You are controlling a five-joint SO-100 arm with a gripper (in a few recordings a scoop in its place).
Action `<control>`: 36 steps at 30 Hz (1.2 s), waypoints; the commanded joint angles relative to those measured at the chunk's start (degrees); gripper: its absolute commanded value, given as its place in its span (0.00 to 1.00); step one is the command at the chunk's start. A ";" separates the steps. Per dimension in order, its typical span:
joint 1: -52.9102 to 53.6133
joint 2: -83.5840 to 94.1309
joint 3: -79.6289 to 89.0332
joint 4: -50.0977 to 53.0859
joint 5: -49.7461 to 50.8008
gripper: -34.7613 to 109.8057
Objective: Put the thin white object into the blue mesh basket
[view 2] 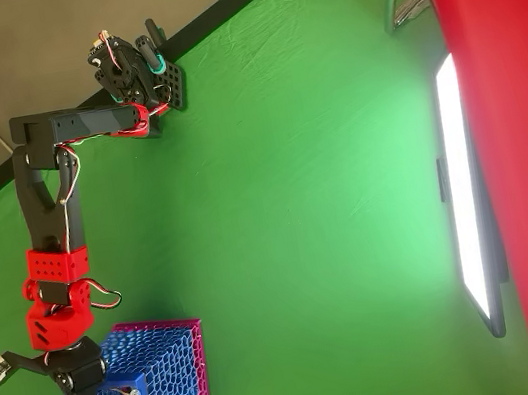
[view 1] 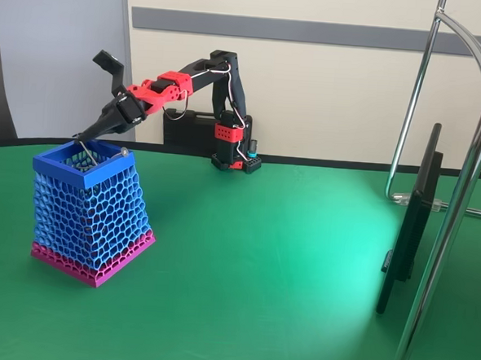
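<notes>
Over the blue mesh basket (view 1: 92, 208), the gripper (view 1: 81, 138) hangs at the rim's far corner, jaws opening to release the thin white object (view 1: 87, 150), which slants down into the open mouth toward a small bead on the rim. The delivery step appears nearly done — the jaws are already loosening so the strip drops inside.

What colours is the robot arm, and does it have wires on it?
The arm is black with bright red joint pieces. Thin white and red wires loop along it. Its gripper is black and tapers to a narrow pointed tip. The black base has a teal ring.
</notes>
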 commanded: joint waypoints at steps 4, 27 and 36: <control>-1.14 8.17 2.81 0.18 0.70 0.41; -8.96 38.58 34.89 -5.36 1.76 0.41; -17.58 52.47 50.45 -5.36 13.45 0.24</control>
